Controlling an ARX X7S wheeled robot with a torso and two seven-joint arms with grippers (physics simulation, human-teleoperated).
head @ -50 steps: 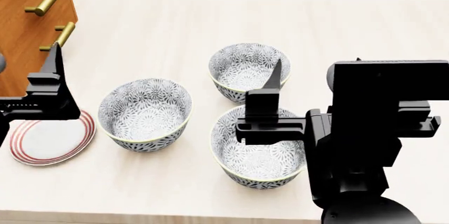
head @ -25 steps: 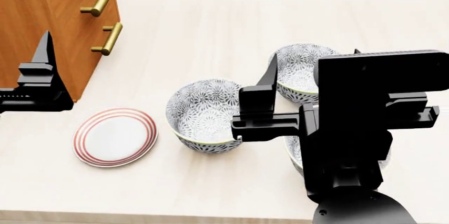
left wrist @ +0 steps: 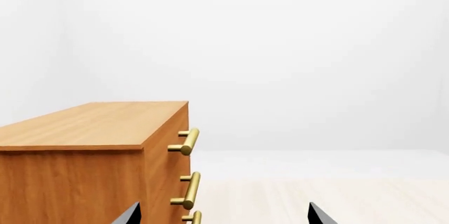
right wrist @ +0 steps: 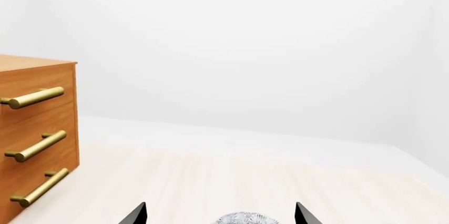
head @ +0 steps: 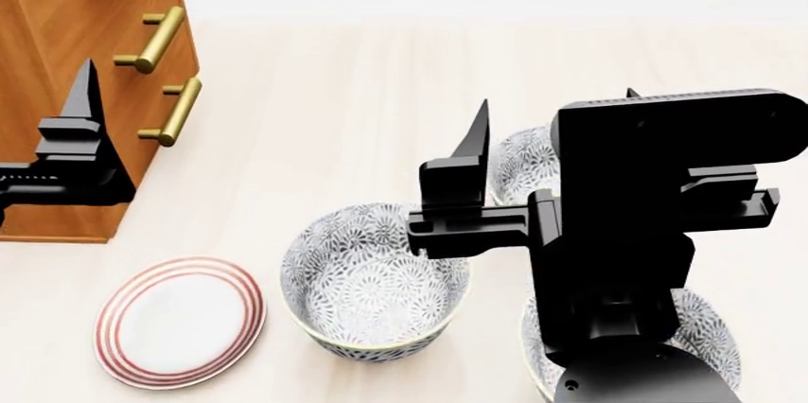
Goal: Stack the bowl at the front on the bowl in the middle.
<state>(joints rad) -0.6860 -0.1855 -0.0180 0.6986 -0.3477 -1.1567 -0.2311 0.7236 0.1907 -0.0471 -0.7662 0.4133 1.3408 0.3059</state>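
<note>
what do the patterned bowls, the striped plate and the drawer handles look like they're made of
The grey floral-patterned bowls look like glazed ceramic, with printed pattern and pale rims. The red-ringed white plate also looks ceramic, smooth and matte. The cabinet's gold bar handles look like brushed brass, though a render leaves that open.

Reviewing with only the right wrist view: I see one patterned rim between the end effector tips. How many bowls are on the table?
Observer: Three: a left bowl, a far bowl and a near bowl, the last two partly hidden by the right arm.
Operator: Any stacked?
Observer: None that I can see; each sits apart on the table.
Operator: Anything else there?
Observer: A red-ringed plate, left of the left bowl.
Operator: The left end effector?
Observer: The left end effector is open and empty, near the cabinet.
</note>
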